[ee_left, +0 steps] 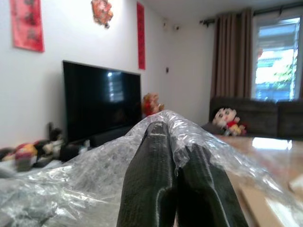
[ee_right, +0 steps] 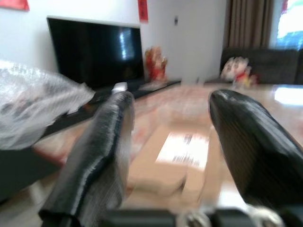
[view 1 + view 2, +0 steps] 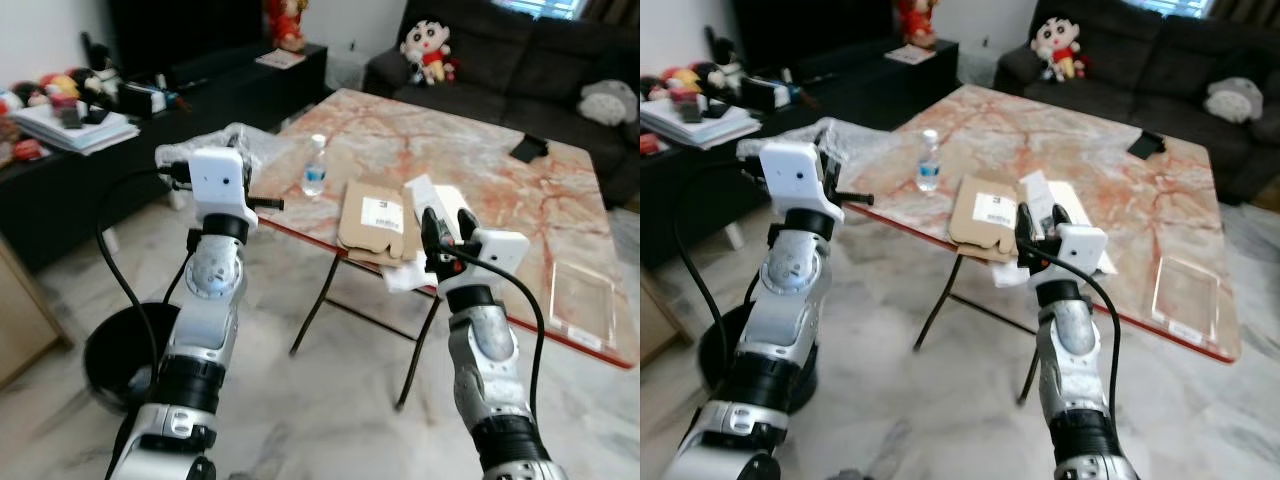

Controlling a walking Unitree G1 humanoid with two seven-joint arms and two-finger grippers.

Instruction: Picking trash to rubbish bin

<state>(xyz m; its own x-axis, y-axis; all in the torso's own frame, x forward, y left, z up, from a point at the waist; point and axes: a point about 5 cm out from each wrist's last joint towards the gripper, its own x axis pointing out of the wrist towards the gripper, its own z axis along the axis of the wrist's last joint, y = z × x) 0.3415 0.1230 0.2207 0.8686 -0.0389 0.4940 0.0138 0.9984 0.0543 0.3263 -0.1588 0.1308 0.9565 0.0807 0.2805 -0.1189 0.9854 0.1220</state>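
So the left tool (image 1: 177, 184) pinches clear bubble wrap (image 3: 245, 145) at the marble tabletop's (image 3: 480, 150) corner; the right tool (image 2: 173, 142) gapes wide over cardboard (image 3: 375, 215). Black bin (image 3: 125, 355) sits on the pale floor (image 3: 330, 400).

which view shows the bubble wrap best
The left wrist view: the bubble wrap fills the frame up close, pinched between the left gripper's shut fingers. Both eye views show it smaller, bunched at the table's near-left corner. The right wrist view catches one blurred edge beside the open right gripper.
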